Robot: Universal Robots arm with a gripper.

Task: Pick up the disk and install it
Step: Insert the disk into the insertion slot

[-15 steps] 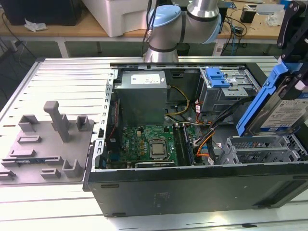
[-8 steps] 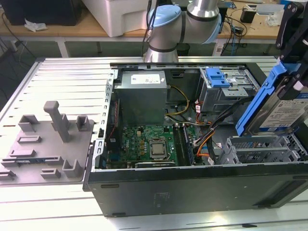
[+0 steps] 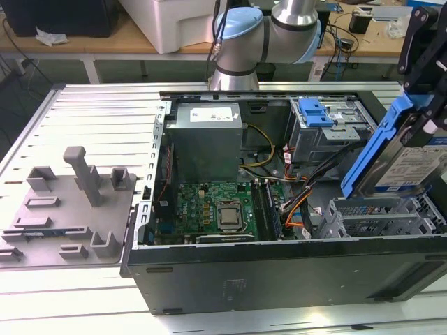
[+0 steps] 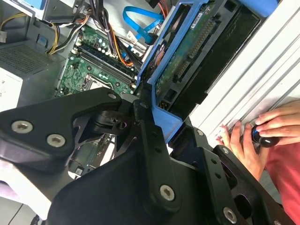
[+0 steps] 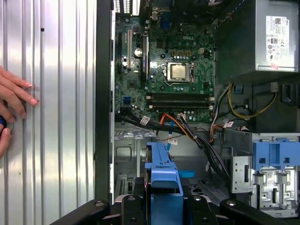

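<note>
The gripper (image 4: 161, 123) is clamped on the blue carrier of the disk (image 3: 408, 167), which hangs tilted over the drive-bay end of the open computer case (image 3: 279, 279). The case lies on a ridged metal table (image 3: 91, 105). A person's hand (image 5: 14, 98) rests on the table beside the case. A grey fixture block (image 3: 70, 209) sits at the exterior view's left of the case. Beyond the case stands a wooden workbench (image 3: 105, 45) with a white box (image 3: 174, 24).

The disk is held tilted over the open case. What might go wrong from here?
The disk hangs tilted in the gripper above the grey drive bay; a corner may catch the bay's rim. Orange and black cables run beside that bay and might get pinched. A person's hand rests on the table beside the case, perhaps in harm's way.
</note>
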